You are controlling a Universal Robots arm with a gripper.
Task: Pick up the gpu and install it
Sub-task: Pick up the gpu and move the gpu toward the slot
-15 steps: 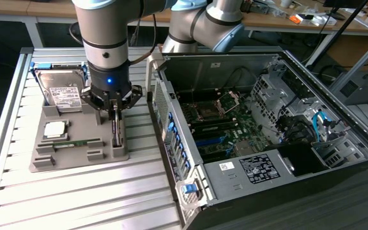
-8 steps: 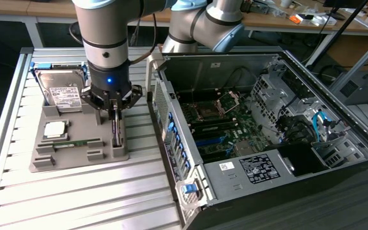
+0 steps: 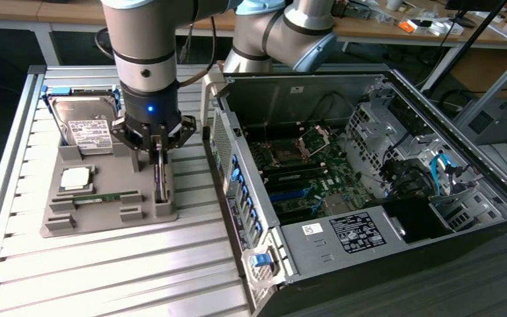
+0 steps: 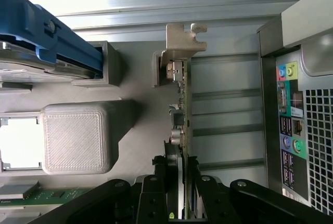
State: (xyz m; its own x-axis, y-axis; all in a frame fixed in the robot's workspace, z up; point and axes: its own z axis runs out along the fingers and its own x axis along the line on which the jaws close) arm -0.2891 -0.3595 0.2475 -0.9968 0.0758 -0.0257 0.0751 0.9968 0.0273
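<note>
Exterior view, gripper (image 3: 158, 153) clamped on the gpu (image 3: 160, 179), card standing on edge in grey tray (image 3: 103, 223), left of centre, white label (image 3: 356, 232) on open computer case (image 3: 298, 96) unreadable.

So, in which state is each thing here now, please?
gpu: on edge in the grey holder, between the fingers.
gripper: shut on the gpu.
computer case: lying down, side open.
hard drive: resting in the holder.
memory stick: on edge in the holder.
</note>
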